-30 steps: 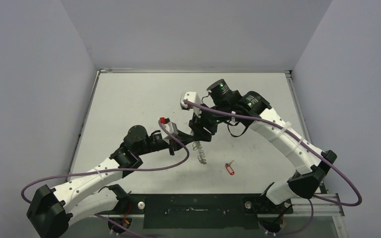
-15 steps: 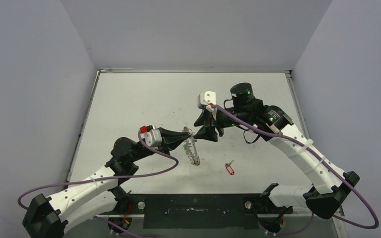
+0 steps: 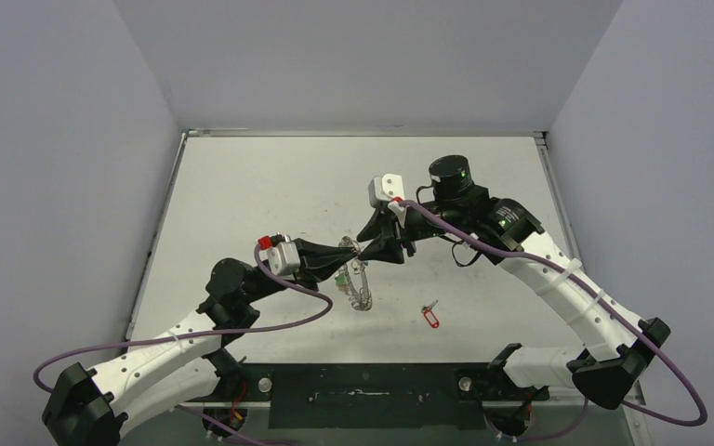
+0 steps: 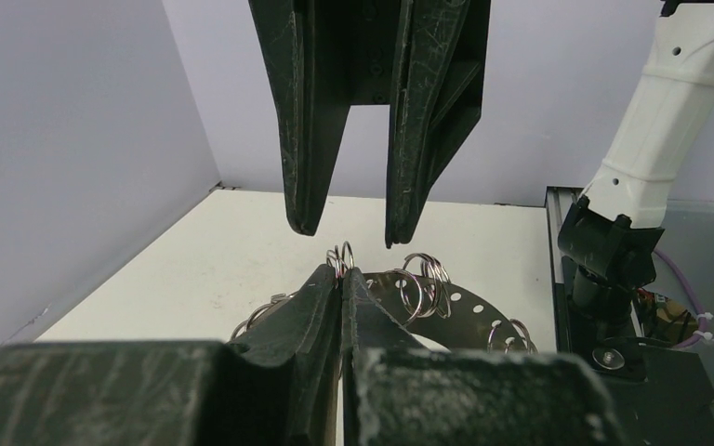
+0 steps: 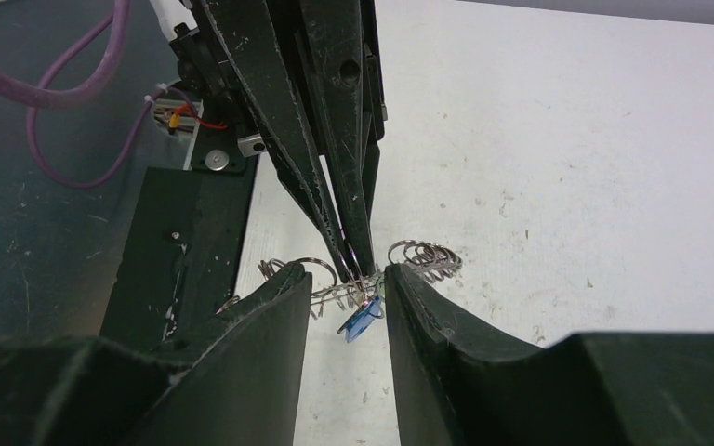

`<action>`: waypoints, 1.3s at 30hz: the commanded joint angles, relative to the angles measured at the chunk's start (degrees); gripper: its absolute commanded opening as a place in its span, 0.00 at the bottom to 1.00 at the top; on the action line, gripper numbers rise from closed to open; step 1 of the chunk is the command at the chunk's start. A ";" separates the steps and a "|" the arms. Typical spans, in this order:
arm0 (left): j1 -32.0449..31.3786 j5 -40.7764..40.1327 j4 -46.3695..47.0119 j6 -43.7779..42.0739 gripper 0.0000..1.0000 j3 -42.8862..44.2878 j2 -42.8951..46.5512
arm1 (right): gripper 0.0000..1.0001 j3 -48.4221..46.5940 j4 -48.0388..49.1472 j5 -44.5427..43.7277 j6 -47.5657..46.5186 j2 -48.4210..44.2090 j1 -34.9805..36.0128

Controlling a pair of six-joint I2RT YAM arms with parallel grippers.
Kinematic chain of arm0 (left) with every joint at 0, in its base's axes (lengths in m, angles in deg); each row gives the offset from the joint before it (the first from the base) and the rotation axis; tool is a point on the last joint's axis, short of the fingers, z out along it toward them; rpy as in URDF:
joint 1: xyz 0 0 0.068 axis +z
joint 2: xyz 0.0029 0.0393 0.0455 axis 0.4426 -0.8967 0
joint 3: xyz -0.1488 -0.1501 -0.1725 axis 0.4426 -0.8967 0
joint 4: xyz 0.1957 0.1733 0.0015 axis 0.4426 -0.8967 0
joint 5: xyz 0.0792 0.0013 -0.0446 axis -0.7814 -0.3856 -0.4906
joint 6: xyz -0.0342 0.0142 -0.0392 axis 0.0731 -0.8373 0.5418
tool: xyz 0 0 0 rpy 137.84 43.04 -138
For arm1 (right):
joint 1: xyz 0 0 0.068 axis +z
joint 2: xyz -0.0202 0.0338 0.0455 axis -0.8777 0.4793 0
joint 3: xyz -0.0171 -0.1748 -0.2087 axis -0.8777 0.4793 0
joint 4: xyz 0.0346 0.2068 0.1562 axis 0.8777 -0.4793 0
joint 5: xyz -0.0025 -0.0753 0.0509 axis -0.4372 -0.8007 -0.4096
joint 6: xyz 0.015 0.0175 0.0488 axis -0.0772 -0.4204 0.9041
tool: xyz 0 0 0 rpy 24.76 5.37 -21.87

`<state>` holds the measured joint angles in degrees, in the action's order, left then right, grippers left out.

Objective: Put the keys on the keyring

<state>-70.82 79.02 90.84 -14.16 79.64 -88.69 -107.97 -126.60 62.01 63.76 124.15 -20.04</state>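
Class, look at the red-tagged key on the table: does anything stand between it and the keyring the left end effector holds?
Nothing visible does. The red key lies alone on the table, apart from the keyring, which the left end effector grips by a loop.

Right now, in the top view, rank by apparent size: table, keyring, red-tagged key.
1. table, by far the largest.
2. keyring, held off the table, so nearer the camera, yet clearly bigger than the key.
3. red-tagged key, lying on the table.
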 commanded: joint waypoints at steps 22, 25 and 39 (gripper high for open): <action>-0.19 -0.47 4.76 1.28 0.00 1.73 1.22 | 0.00 -1.76 -0.60 3.39 -1.06 3.43 0.16; -0.18 -2.00 1.73 0.43 0.11 1.79 2.36 | 0.00 -4.36 -5.02 1.00 -1.04 4.45 0.16; -0.18 -3.88 -37.02 -8.47 0.45 17.02 3.69 | 0.00 -23.18 -31.84 -17.14 -2.44 14.13 3.87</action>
<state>-70.84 75.15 65.84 -18.99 90.04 -83.64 -124.58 -150.88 51.26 61.95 135.91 -18.16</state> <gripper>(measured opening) 0.435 0.028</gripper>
